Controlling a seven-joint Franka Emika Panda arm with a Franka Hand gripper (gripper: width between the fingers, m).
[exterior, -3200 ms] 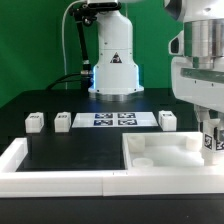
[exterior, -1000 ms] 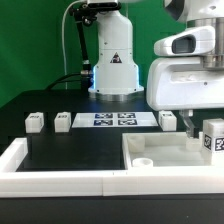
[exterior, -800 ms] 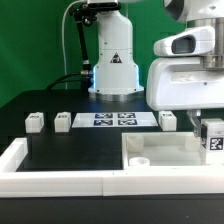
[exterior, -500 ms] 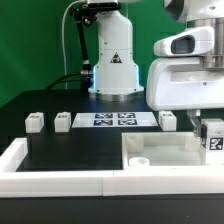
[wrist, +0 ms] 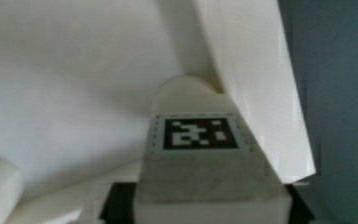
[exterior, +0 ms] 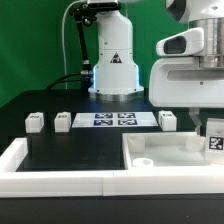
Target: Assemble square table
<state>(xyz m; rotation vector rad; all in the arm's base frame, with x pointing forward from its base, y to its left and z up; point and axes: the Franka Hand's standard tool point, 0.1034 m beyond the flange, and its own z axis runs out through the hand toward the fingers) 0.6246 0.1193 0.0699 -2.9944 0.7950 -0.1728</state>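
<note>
The pincer [wrist: 201, 198] grips a tagged leg block [exterior: 214, 141], its dark fingers pressed to both sides, at three o'clock in the exterior view, at the square slab's [exterior: 160, 158] edge. The slab lies at five o'clock on the black counter [exterior: 70, 150]. Two loose leg blocks [exterior: 35, 121] [exterior: 63, 120] stand at nine o'clock

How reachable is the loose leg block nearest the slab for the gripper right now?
Probably not yet: the gripper is shut on another leg block at the slab corner; the loose leg block itself lies in the open.
</note>
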